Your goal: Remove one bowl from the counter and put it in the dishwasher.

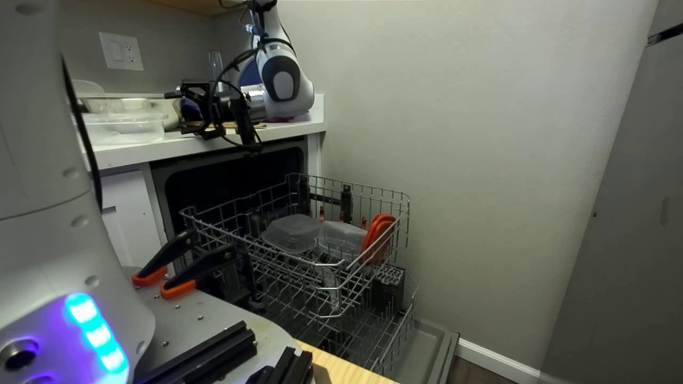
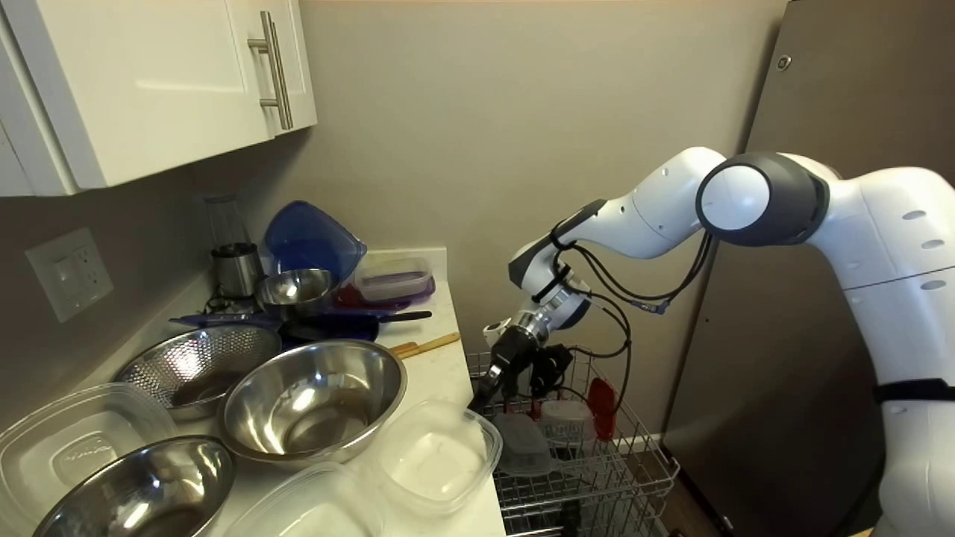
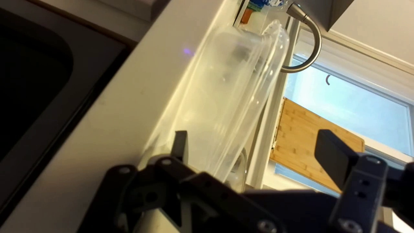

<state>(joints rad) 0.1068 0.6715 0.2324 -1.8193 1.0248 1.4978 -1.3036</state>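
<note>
Nearest in the wrist view, the black gripper (image 3: 256, 151) has its jaws spread wide with nothing gripped, one finger toward the lower middle of the frame, the other at the right. Just ahead, across the middle of that view, the clear plastic bowl (image 3: 223, 97) sits on the counter (image 3: 129, 106) and is probably the target; whether the nearer finger touches it cannot be told. The step in hand looks like the approach, the bowl not yet lifted. The next move likely calls for bringing the pads to either side of its wall, then pinching gently.

The bowl is thin-walled and see-through, with a thick lip that catches the light; it will probably flex when squeezed. The worktop is smooth and white. Left of centre in an exterior view, a polished, round steel bowl (image 2: 313, 403) stands beside a perforated colander (image 2: 201, 365). In both exterior views a grey wire rack (image 1: 328, 264) out of the dishwasher (image 1: 229, 178) holds clear tubs (image 1: 292, 233) and rounded orange-red pieces (image 1: 376, 237). Farthest, at the wrist view's right, a flat wooden cutting board (image 3: 310, 139) shows before a pale window (image 3: 381, 106).
</note>
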